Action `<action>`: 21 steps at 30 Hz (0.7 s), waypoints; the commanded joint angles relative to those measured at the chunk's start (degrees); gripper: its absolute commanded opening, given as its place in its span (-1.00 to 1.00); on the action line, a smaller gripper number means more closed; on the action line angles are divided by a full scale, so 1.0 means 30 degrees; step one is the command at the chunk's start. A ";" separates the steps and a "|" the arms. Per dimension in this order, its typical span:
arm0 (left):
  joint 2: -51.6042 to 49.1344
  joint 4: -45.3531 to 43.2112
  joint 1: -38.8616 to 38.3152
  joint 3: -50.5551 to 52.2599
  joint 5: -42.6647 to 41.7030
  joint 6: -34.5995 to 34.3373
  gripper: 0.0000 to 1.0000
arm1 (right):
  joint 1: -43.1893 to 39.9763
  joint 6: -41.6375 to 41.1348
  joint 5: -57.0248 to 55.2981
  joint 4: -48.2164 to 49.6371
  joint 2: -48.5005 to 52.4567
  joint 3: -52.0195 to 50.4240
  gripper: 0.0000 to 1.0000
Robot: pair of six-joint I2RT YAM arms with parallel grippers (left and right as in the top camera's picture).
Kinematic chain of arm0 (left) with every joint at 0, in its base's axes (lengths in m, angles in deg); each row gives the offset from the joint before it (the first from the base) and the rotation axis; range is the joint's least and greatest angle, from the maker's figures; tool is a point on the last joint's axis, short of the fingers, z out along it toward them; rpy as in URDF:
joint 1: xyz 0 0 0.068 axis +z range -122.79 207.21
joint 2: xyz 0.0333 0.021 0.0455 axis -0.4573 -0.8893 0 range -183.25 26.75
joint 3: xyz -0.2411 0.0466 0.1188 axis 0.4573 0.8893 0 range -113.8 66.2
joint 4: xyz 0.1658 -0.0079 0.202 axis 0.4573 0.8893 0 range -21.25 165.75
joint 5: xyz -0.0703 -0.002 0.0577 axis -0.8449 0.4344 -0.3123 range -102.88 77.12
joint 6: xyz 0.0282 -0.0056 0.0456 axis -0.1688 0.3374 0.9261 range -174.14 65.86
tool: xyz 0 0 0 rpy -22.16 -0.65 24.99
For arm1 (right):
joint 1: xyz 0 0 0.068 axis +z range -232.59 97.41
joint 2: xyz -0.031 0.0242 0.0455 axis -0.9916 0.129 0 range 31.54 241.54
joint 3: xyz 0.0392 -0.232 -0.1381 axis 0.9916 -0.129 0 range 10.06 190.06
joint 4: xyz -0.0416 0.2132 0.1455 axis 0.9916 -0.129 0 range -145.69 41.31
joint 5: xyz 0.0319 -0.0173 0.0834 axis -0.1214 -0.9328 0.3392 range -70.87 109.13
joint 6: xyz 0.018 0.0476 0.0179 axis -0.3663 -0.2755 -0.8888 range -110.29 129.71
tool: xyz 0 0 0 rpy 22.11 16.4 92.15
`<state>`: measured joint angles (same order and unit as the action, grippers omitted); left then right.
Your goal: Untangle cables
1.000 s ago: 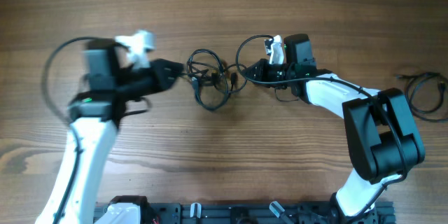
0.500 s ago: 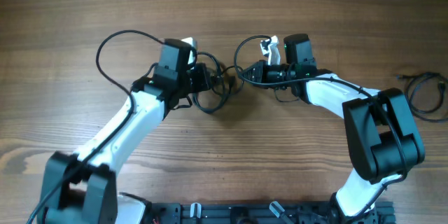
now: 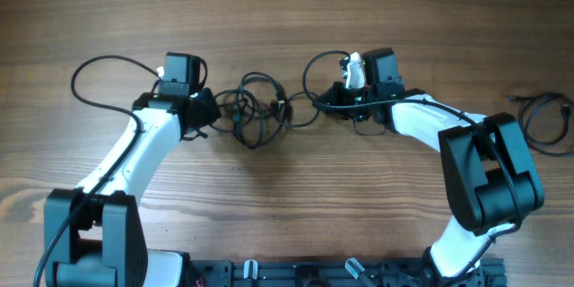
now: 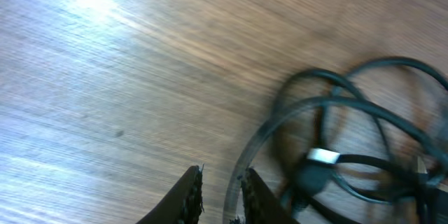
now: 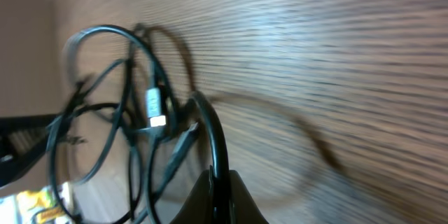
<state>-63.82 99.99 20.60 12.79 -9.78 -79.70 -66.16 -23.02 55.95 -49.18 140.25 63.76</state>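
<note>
The cables (image 3: 258, 108) lie as a tangle of thin black loops in the middle of the table, between the two arms. My left gripper (image 3: 208, 110) is at the tangle's left edge. In the left wrist view its fingers (image 4: 218, 190) are nearly together, with one cable strand (image 4: 241, 161) running between them. A silver-tipped plug (image 4: 322, 157) lies just beyond. My right gripper (image 3: 325, 99) is at the tangle's right edge and is shut on a black cable loop (image 5: 213, 143). A silver plug (image 5: 155, 108) hangs in the tangle ahead of it.
A separate coil of thin black cable (image 3: 543, 117) lies near the table's right edge. The arm bases and a black rail (image 3: 305, 273) run along the front edge. A thicker black arm wire (image 3: 94, 76) loops out to the left of the left arm.
My left arm swung right into the tangle and has pulled back to the left; the tangle has shifted and stretched slightly left. The right gripper has stayed in place holding its loop.
</note>
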 commanded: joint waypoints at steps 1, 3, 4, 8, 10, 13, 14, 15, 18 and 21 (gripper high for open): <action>-0.0248 0.0284 0.0474 0.0087 0.0430 0.0991 -0.56 | 0.0029 -0.0277 -0.1428 -0.0073 0.0197 -0.0066 -0.91; -0.0248 0.0474 0.0554 0.0087 0.0437 0.1086 -0.56 | 0.0029 -0.0240 -0.1450 -0.0080 0.0197 -0.0066 -0.91; -0.0248 0.0532 0.0554 0.0087 0.0430 0.1290 -0.56 | 0.0029 -0.0226 -0.1610 -0.0102 0.0197 -0.0066 -0.91; -0.0240 0.1027 0.0780 0.0080 0.0517 0.1457 -0.57 | 0.0029 -0.0204 -0.2004 -0.0291 0.0197 -0.0066 -0.91; -0.0022 0.1253 0.1348 0.0080 0.0495 0.1443 -0.73 | 0.0029 -0.0117 -0.2186 -0.0364 0.0197 -0.0066 -0.91; 0.0911 0.1173 0.1960 0.0058 -0.0605 0.1450 -0.71 | 0.0029 -0.0131 -0.2645 -0.0568 0.0197 -0.0066 -0.91; 0.1333 0.1122 0.2127 0.0029 -0.1348 0.1450 -0.69 | 0.0029 -0.0153 -0.2637 -0.0561 0.0197 -0.0066 -0.91; 0.1880 0.1020 0.2237 0.0022 -0.2266 0.1443 -0.68 | 0.0029 -0.0160 -0.2637 -0.0561 0.0197 -0.0066 -0.91; 0.3468 0.0721 0.2244 0.0007 -0.2951 0.1384 -0.63 | 0.0029 -0.0160 -0.2637 -0.0568 0.0197 -0.0066 -0.91; 0.5275 -0.0138 0.2237 0.0007 -0.2958 0.1362 -0.58 | 0.0036 -0.0160 -0.2630 -0.0568 0.0197 -0.0066 -0.91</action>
<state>-53.11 101.65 26.98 12.79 -16.87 -75.86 -66.14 -23.39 49.61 -50.86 140.25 63.76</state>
